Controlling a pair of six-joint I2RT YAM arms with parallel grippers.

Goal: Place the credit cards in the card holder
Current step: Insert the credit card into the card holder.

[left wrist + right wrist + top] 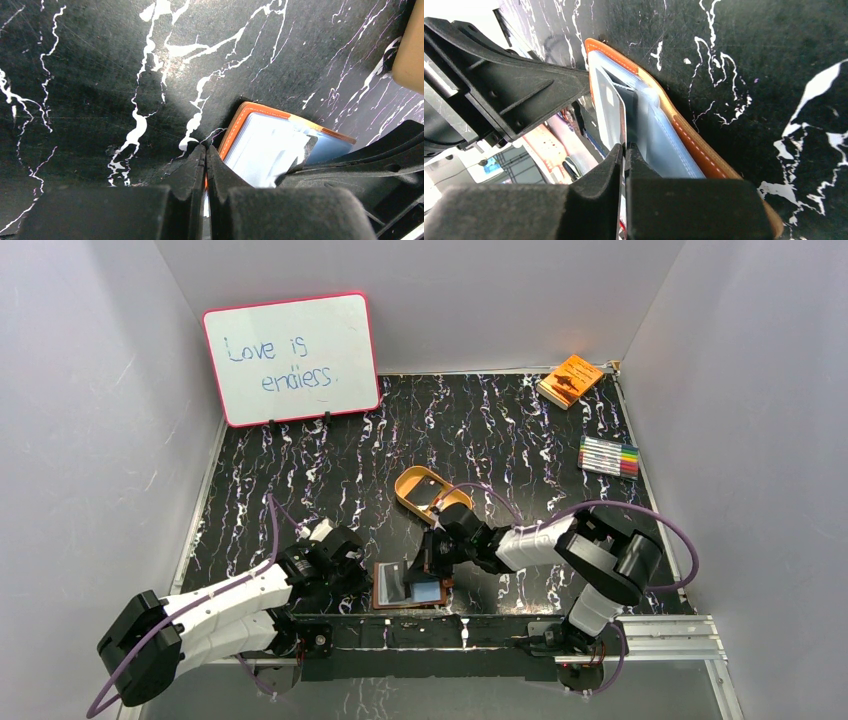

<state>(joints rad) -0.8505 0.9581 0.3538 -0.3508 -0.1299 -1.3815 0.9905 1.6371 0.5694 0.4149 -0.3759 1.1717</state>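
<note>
Seeing the card holder (395, 588) lying open on the black marbled counter (500, 440), right at the near edge between the two arms. Pinching its orange stitched rim with the left gripper (205, 150), with jaws pressed fully together. Clamping one of the holder's clear sleeves (611, 107) edge-on in the right gripper (625, 147), with jaws closed almost flat onto it. Spotting a tan oval tray (402, 490) just beyond the right wrist.
</note>
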